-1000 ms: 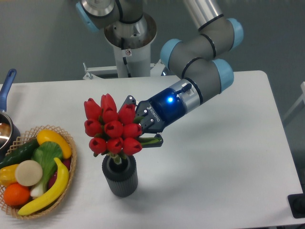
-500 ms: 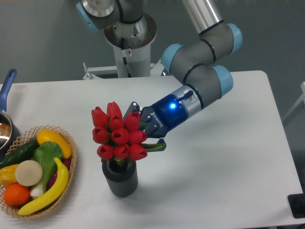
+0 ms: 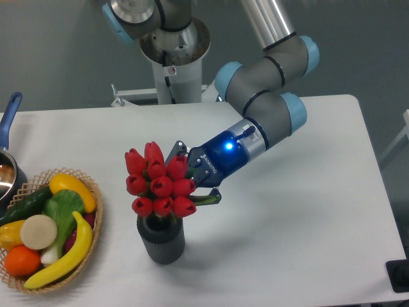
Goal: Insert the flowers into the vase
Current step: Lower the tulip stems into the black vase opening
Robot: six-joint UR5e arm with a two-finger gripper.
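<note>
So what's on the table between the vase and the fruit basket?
Nothing. In the camera view, only bare white table lies between the vase and the basket; they stand apart.

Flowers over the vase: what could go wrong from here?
1. The flowers sit over the vase mouth, bunch wider than the vase; if the stems are not fully seated, releasing could let them tip out.
2. The tool grips from the right side at a slant; pushing further may shove the small vase over or slide it.
3. A toppled bunch could fall left toward the wicker basket.
</note>
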